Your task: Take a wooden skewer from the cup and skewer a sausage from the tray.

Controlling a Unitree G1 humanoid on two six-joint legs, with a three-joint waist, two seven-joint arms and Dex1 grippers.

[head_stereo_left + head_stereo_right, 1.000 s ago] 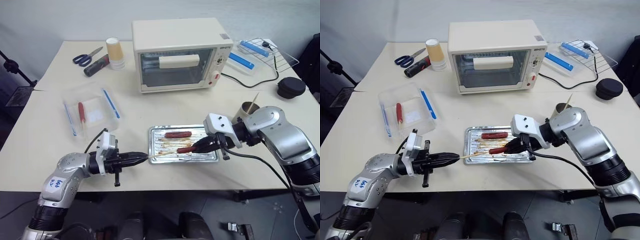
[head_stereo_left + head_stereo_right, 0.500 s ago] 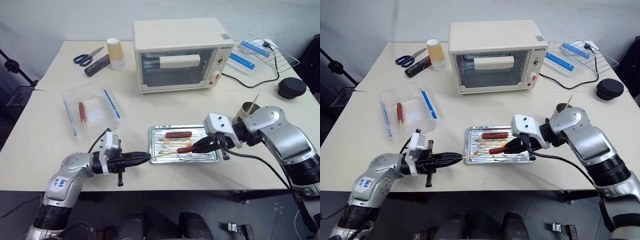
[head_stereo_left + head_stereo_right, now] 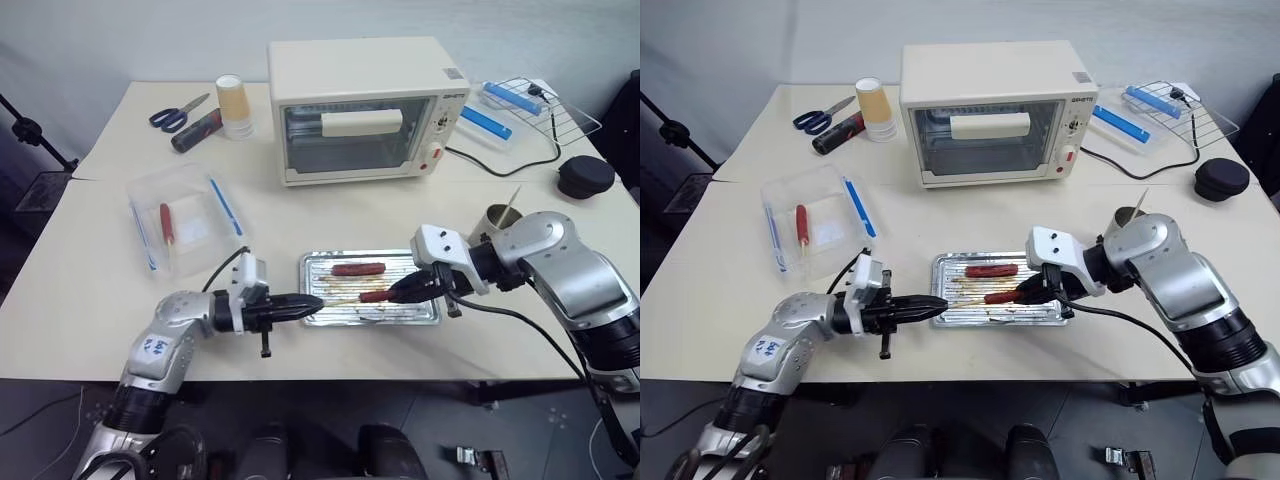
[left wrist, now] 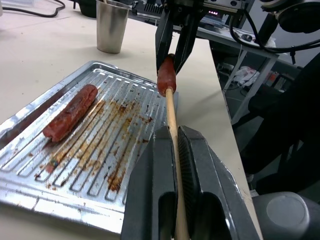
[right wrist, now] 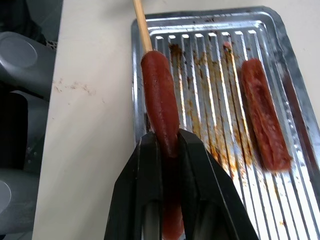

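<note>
Left fingers (image 4: 177, 165) are clamped on the skewer (image 4: 171, 117), whose tip enters the end of the sausage (image 5: 160, 100). Right fingers (image 5: 169, 150) are clamped on that sausage, holding it above the tray (image 3: 425, 317). A second sausage (image 3: 357, 268) lies on the tray floor. The cup (image 3: 497, 221) stands on the counter (image 3: 90, 270), just behind the right arm.

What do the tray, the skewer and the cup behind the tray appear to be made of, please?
The tray: shiny silver metal, seemingly thin pressed sheet, judging by its reflective ribbed floor stained with brown grease. The skewer: pale matte wood or bamboo, with a faint grain. The cup: grey with a soft sheen; coated paper or metal, I cannot tell.
</note>
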